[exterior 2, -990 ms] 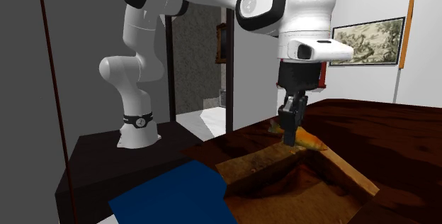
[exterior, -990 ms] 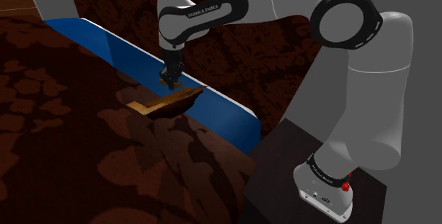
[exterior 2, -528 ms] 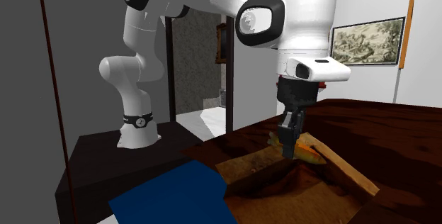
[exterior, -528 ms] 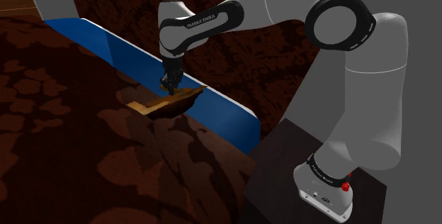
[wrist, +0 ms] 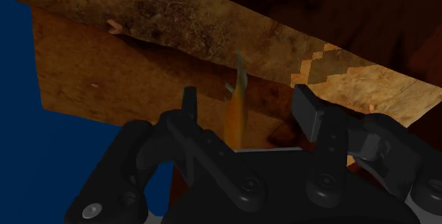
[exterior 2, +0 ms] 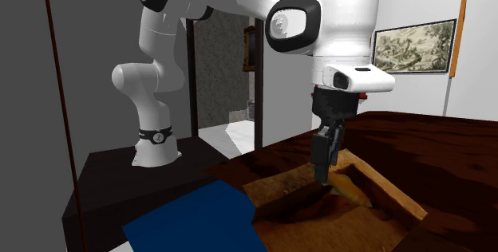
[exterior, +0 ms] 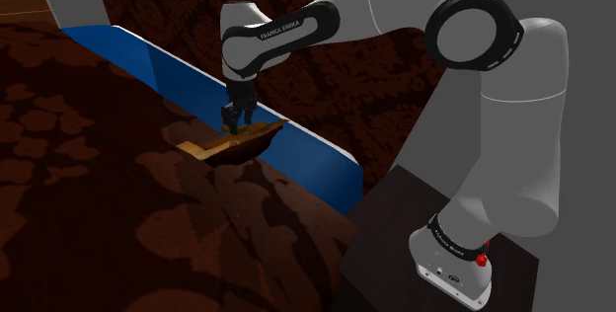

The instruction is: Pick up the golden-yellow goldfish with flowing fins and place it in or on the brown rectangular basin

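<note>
The black gripper has its fingers spread wide in the wrist view. Neither touches the goldfish, a thin orange-yellow sliver seen edge-on between them. As far as this angle shows, the fish rests inside the brown basin, on its mottled floor near one wall.

In the second exterior view, right of centre, the gripper points down into the basin, with the goldfish just beside the fingertips. A blue pad lies at the lower centre, touching the basin.

In the shoulder view the gripper hangs over the basin above centre. Farther back, a framed picture hangs at the second exterior view's upper right.
</note>
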